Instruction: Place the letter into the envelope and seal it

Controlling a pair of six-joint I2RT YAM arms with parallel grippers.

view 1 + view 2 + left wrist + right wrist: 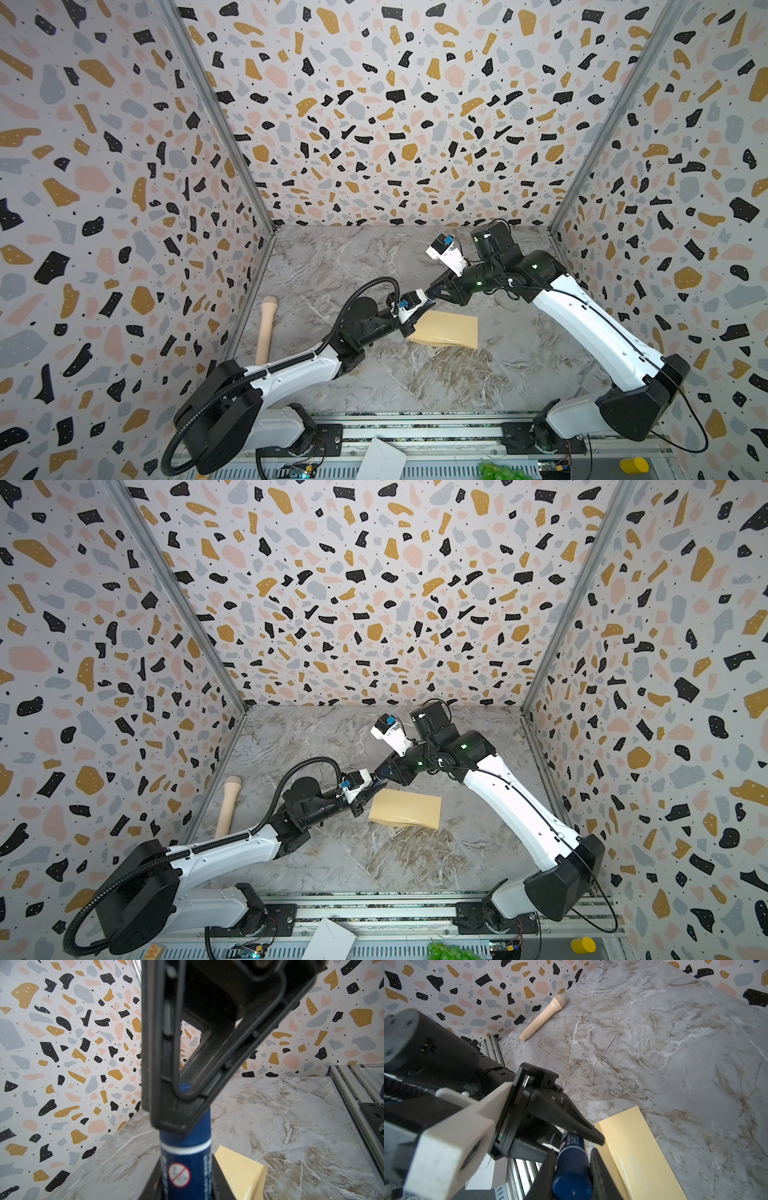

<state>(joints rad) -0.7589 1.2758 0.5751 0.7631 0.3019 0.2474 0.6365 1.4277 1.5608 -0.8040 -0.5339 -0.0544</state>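
A glue stick (pixel 185 1153) is being clasped by the left end effector (pixel 185 1187) and right end effector (pixel 573 1169) — the envelope (pixel 449 329) is lying on the bench (pixel 490 386) nearby, letter unseen, sealing seemingly pending.

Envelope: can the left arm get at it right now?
Probably not yet: the left gripper and right gripper both grip the blue tube. The envelope lies uncovered close beside it.

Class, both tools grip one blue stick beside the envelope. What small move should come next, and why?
Probably a short straight pull of the right tool away from the left tool, to uncap the stick if that end is a cap: each tool is shut on one end, and the envelope lies on the table.
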